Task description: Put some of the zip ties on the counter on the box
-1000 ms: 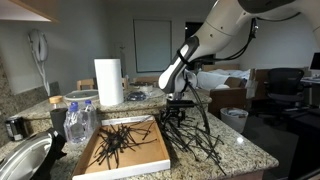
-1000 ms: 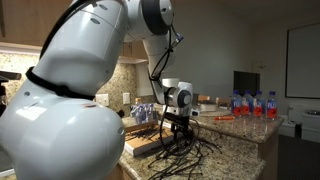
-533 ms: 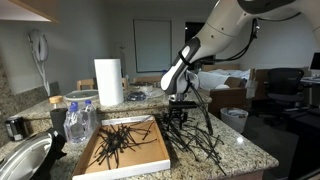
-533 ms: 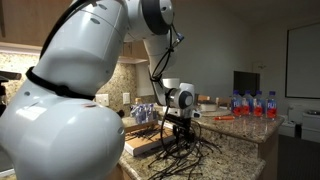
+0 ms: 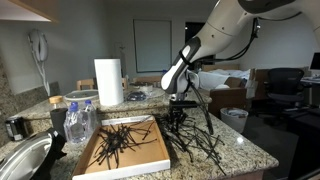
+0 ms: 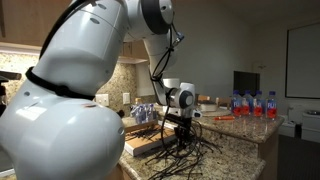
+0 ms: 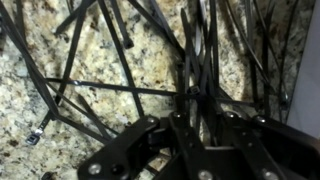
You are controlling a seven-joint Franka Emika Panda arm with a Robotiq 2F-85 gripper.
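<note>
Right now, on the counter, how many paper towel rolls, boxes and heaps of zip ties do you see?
Paper towel roll: 1
Box: 1
Zip tie heaps: 2, one lying on the box, one beside it
Total: 4

Paper towel roll [image 5: 108, 82], wrapped water bottles [image 5: 78, 121], wall phone [image 5: 38, 47]

Quick tally: one box [image 5: 150, 156], one paper towel roll [image 5: 108, 82], one wall phone [image 5: 38, 48], one counter [image 5: 245, 152]. Zip ties [image 5: 196, 140] come in two heaps (way too tangled to count singly), one in the box, one on the counter.
</note>
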